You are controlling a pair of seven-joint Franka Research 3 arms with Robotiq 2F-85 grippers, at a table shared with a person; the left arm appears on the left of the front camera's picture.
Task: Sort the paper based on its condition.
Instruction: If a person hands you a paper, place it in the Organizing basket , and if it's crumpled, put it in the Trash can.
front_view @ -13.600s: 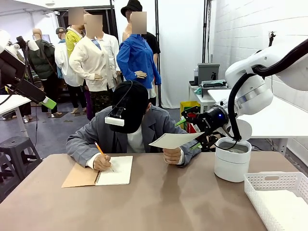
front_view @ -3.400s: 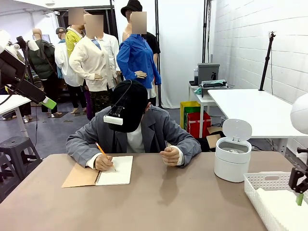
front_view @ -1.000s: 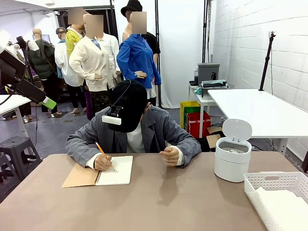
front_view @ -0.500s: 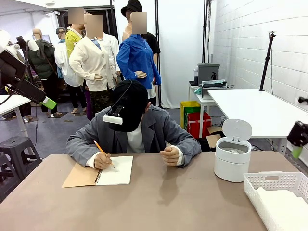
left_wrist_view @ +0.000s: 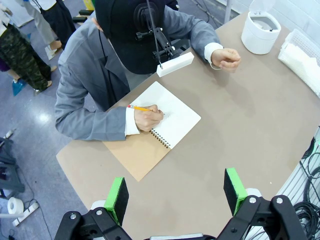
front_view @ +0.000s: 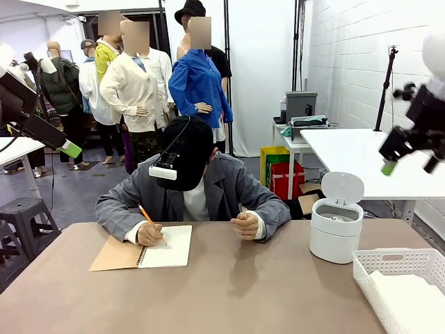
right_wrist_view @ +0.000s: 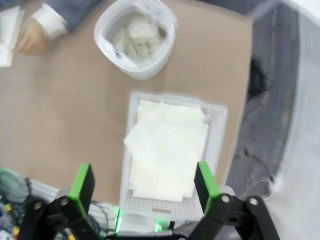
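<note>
Once the right gripper had lifted clear, jaws wide and empty like those of the left gripper, the paper lay sorted in the basket.

Right pincer hangs high, jaws spread; left pincer likewise spread.

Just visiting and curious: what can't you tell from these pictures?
- The writing in the notebook: too small in the left wrist view, partly under the person's hand.
- How many sheets of paper the basket holds: right wrist view blurred, front view cuts it off.
- What lies at the bottom of the bin: its own wall hides it in the front view.
</note>
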